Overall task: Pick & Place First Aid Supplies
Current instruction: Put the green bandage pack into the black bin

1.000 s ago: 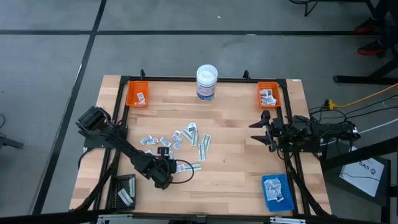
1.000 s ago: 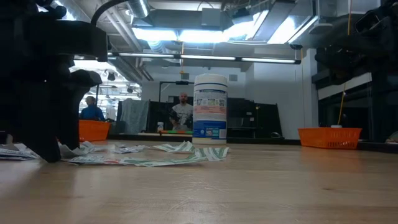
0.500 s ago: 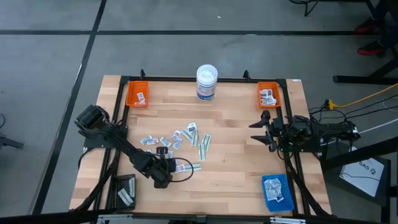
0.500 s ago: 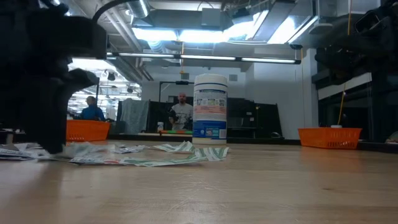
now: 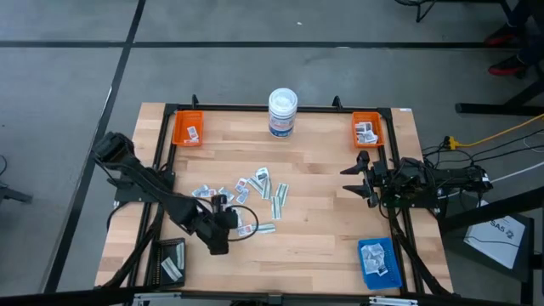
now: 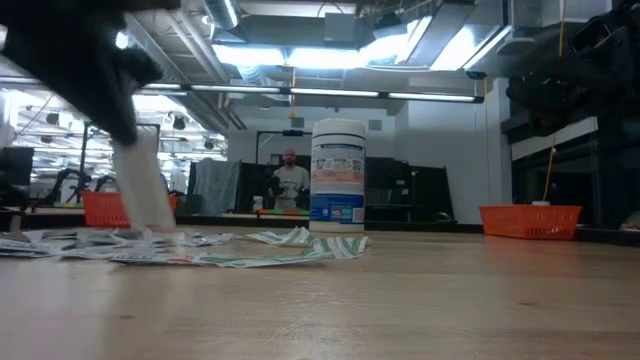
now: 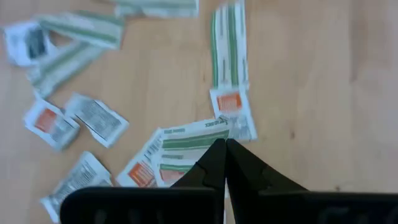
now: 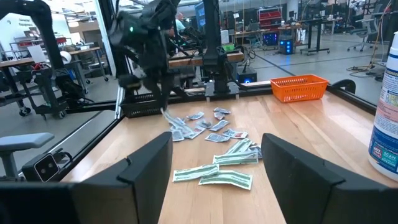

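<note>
On the table (image 5: 331, 221), the packets (image 5: 255, 189) lie scattered just below the tub (image 5: 283, 111), and the left gripper (image 5: 231, 223) sits at the scatter's lower edge, fingers (image 7: 239, 168) pinched together on one strip (image 7: 186, 144). The right gripper (image 5: 357, 177) waits far right of the tub, fingers apart. The step looks like a pick just made; next calls for lifting the strip clear without dragging neighbours and carrying it to a tray (image 5: 174, 262).
</note>
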Available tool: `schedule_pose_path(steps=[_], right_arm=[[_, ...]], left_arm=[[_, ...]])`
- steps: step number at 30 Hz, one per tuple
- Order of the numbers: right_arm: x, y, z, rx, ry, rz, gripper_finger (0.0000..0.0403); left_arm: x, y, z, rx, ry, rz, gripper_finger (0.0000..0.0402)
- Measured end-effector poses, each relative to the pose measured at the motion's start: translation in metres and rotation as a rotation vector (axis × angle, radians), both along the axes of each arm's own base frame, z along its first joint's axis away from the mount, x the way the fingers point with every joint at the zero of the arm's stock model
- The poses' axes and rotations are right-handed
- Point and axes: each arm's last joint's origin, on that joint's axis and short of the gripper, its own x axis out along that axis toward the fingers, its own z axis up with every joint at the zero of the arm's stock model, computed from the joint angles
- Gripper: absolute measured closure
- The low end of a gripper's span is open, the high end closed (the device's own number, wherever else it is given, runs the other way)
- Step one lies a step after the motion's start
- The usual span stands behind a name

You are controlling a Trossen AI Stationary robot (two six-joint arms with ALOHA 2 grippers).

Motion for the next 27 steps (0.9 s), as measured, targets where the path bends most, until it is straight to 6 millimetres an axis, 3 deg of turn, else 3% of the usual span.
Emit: schedule_pose_path(steps=[7,14,22,27], right_arm=[[0.000,0.000,0.000,0.000,0.000,0.000,0.0158],[0.000,0.000,0.000,0.000,0.000,0.000,0.0158],[0.000,0.000,0.000,0.000,0.000,0.000,0.0158],[0.000,0.000,0.000,0.000,0.000,0.000,0.0158]], left_arm=[[-0.013,0.008,0.037,-0.112,-0.109,-0.001,0.0399],[-0.033,0.007,0.064,-0.357,-0.106,-0.046,0.0399],[-0.060,-0.015,0.075,-0.790,0.154,0.031,0.0400],[-0.078,-0.032,0.075,-0.931,0.329,0.145,0.0399]])
